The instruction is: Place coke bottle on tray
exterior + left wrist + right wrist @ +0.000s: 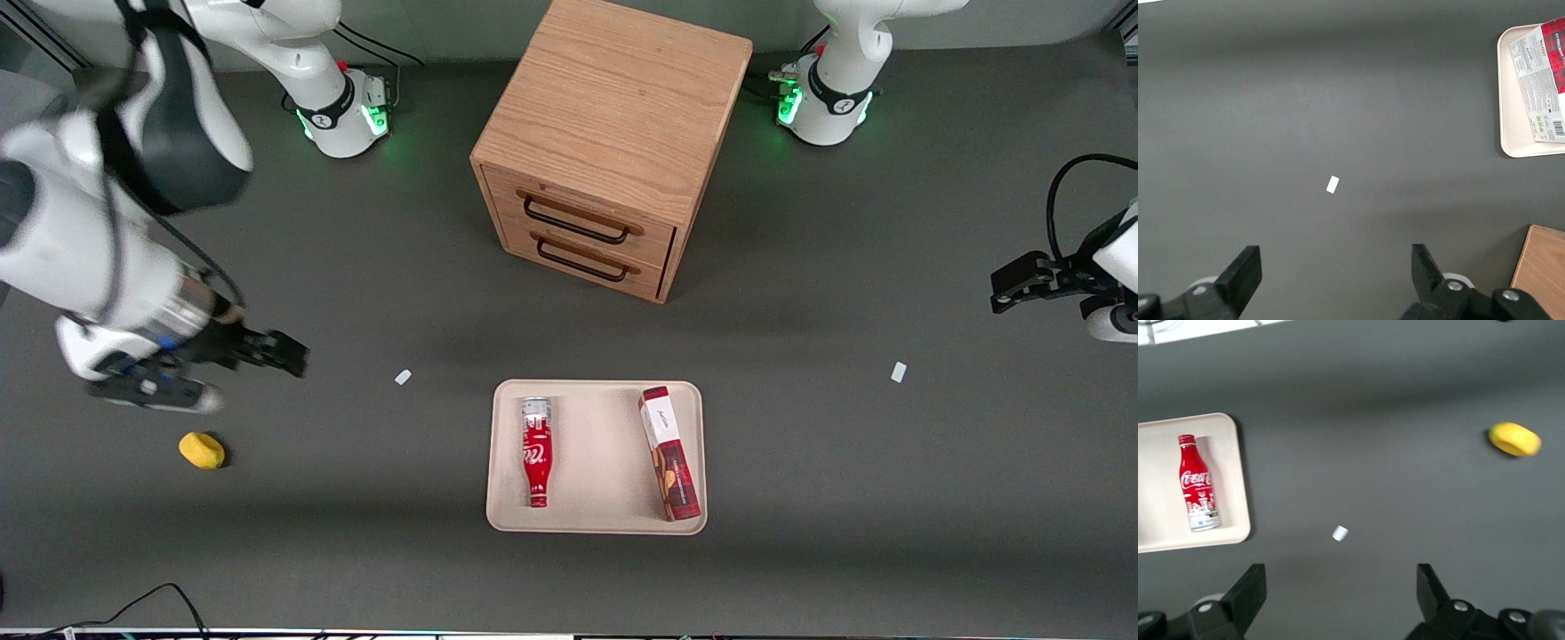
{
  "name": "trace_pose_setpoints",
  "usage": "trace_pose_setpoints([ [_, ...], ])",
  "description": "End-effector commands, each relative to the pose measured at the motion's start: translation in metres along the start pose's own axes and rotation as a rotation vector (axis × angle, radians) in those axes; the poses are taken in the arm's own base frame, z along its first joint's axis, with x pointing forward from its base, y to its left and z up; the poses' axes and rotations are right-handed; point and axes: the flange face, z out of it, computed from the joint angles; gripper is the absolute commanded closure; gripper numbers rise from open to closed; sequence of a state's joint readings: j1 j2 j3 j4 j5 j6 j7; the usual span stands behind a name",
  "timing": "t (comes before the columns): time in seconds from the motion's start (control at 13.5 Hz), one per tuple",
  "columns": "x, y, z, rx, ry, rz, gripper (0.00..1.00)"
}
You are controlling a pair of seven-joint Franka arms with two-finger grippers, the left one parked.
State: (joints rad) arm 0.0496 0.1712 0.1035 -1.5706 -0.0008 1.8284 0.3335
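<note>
Here the wooden drawer cabinet [613, 147] stands on the dark table [356, 533], farther from the front camera than the tray [596, 520]. The tray lies flat in front of the cabinet's drawers and carries two objects lying on their sides, apart from each other: a red-and-white box [669, 453] along the rim toward the parked arm's end, and the coke bottle [536, 451] along the rim toward the working arm's end. The bottle's long axis runs toward the front camera, red cap nearest it, silver-grey base toward the cabinet. The gripper [283, 351] hangs well apart from the tray, toward the working arm's end of the table, above bare surface and near a small yellow object [202, 450]; its jaws stand apart and hold nothing. Judged from this layout, the bottle already rests inside the tray and no further grasp appears necessary.
</note>
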Motion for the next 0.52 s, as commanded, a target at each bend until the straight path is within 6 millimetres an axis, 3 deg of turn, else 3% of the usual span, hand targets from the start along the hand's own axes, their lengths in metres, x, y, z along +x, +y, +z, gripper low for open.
trace_pose_setpoints([
  [0.0, -0.046, 0.054, -0.032, 0.026, 0.007, 0.031, 0.00],
  [0.22, -0.056, 0.085, -0.054, 0.013, -0.012, -0.023, 0.00],
  [0.44, -0.054, 0.082, -0.062, 0.000, 0.010, -0.069, 0.00],
])
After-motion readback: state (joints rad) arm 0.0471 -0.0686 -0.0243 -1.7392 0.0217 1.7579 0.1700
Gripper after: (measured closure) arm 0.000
